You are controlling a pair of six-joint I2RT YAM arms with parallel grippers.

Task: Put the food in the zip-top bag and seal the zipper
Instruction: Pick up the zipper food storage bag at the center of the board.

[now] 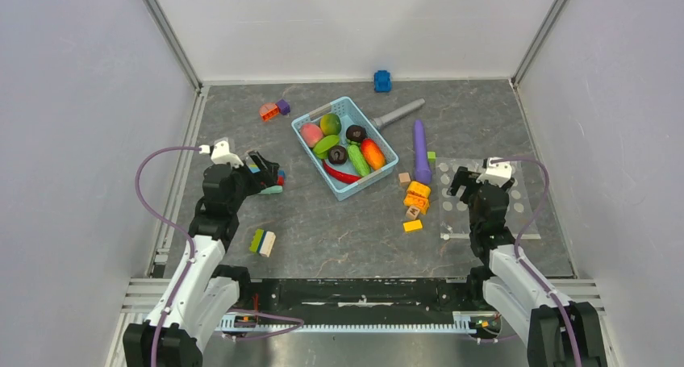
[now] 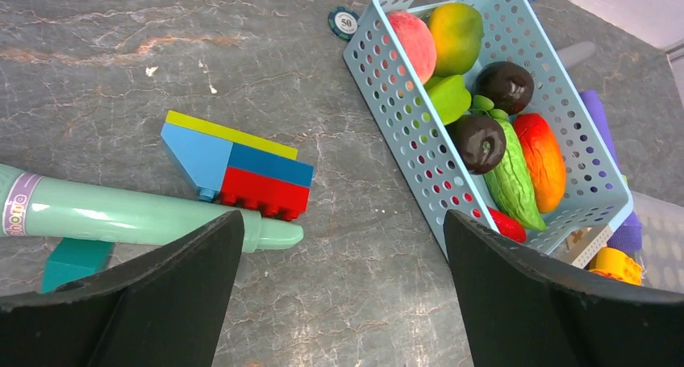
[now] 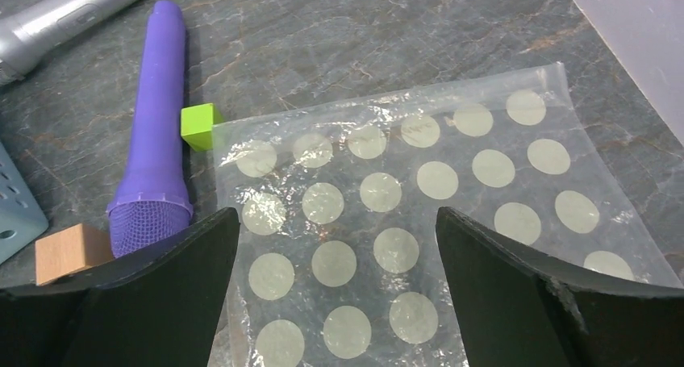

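Note:
The food lies in a light-blue mesh basket (image 1: 377,141) at the table's middle: a pink peach (image 2: 413,43), a green-orange mango (image 2: 456,30), two dark brown fruits (image 2: 503,85), a green gourd (image 2: 513,181), an orange-red piece (image 2: 540,159) and a red chili (image 1: 340,175). The clear zip-top bag (image 3: 419,214) with white dots lies flat at the right (image 1: 528,210); its zipper is not discernible. My left gripper (image 2: 343,290) is open and empty, left of the basket. My right gripper (image 3: 337,290) is open and empty just above the bag.
A purple toy microphone (image 3: 153,141) and a grey one (image 1: 399,113) lie by the basket. Loose blocks lie around: green cube (image 3: 200,125), wooden cube (image 3: 68,252), orange bricks (image 1: 416,198), blue-red-yellow bricks (image 2: 238,169), a mint tube (image 2: 137,215), a blue piece (image 1: 382,80).

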